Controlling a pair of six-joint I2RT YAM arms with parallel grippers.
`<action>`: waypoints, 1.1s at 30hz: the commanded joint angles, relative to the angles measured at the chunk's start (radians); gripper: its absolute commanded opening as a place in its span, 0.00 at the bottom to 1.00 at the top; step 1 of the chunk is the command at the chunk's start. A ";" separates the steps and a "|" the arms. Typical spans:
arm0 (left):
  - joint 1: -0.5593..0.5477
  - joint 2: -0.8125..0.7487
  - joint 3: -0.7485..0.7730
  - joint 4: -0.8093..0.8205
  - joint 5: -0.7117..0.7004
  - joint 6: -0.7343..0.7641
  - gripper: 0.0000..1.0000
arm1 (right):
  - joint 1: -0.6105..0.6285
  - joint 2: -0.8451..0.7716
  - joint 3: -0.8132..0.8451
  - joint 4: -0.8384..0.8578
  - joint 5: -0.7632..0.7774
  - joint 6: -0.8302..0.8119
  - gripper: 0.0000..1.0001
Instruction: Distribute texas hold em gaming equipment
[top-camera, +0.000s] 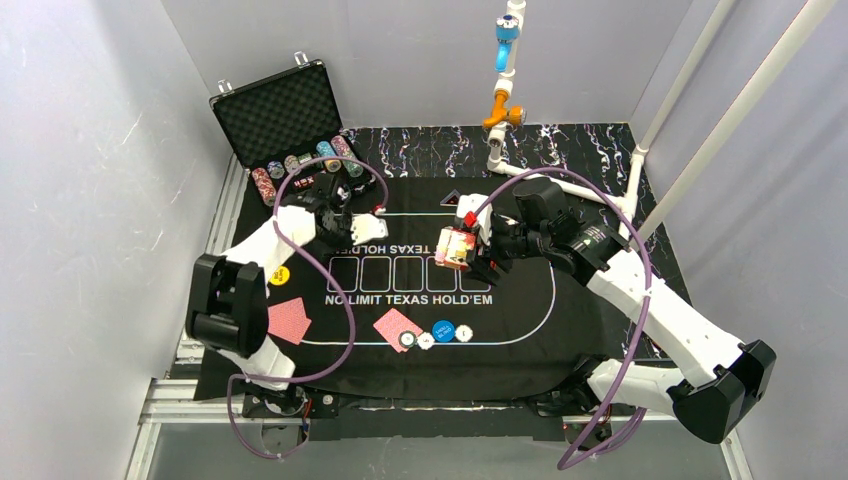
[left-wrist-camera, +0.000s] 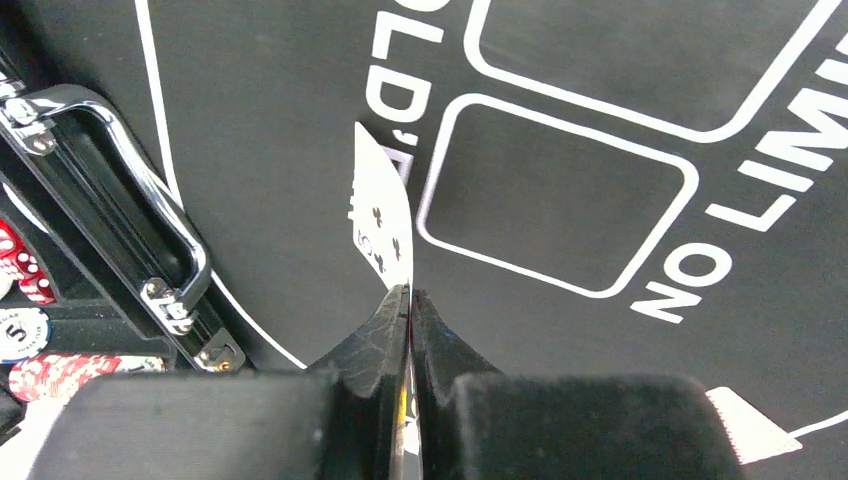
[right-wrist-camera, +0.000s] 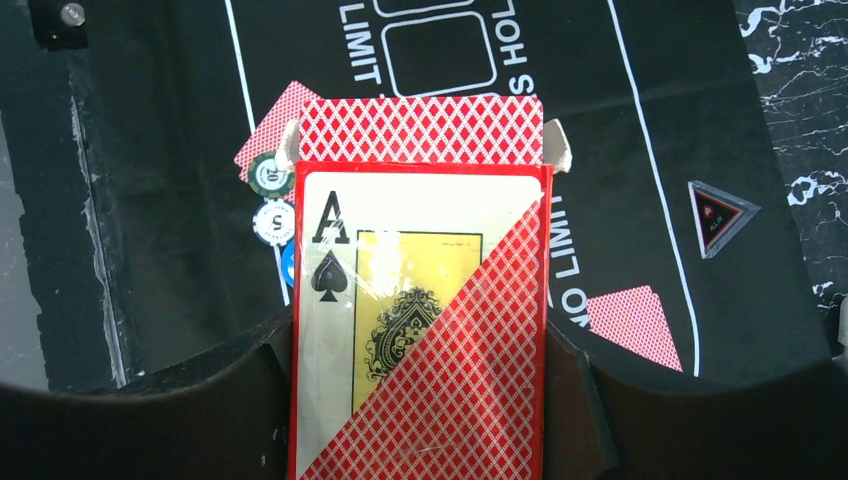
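My left gripper (top-camera: 350, 224) is shut on the edge of a single white-faced playing card (top-camera: 369, 228), which hangs just above the black mat; in the left wrist view the card (left-wrist-camera: 386, 212) sticks out past the pinched fingertips (left-wrist-camera: 385, 330) and shows black club pips. My right gripper (top-camera: 472, 250) holds the red deck box (top-camera: 455, 247) over the mat's middle. The right wrist view shows that box (right-wrist-camera: 420, 300), with an ace of spades on its front and its top flap open, clamped between both fingers (right-wrist-camera: 570, 350).
Two pairs of red-backed cards (top-camera: 288, 320) (top-camera: 397, 328) lie face down near the front of the mat (top-camera: 520, 320). Two striped chips (top-camera: 416, 340), a blue button (top-camera: 444, 330), a white button (top-camera: 464, 333) and a yellow button (top-camera: 279, 275) lie there too. The open case (top-camera: 280, 112) holding chip rows (top-camera: 300, 165) stands back left.
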 joint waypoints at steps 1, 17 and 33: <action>-0.013 -0.140 -0.139 0.088 0.031 0.089 0.00 | 0.005 -0.005 0.063 0.005 0.000 -0.027 0.01; -0.017 -0.165 -0.260 0.077 0.136 0.099 0.13 | 0.005 0.004 0.080 -0.022 0.006 -0.036 0.01; 0.037 -0.171 -0.127 -0.220 0.305 0.018 0.78 | 0.005 0.004 0.077 -0.019 0.010 -0.039 0.01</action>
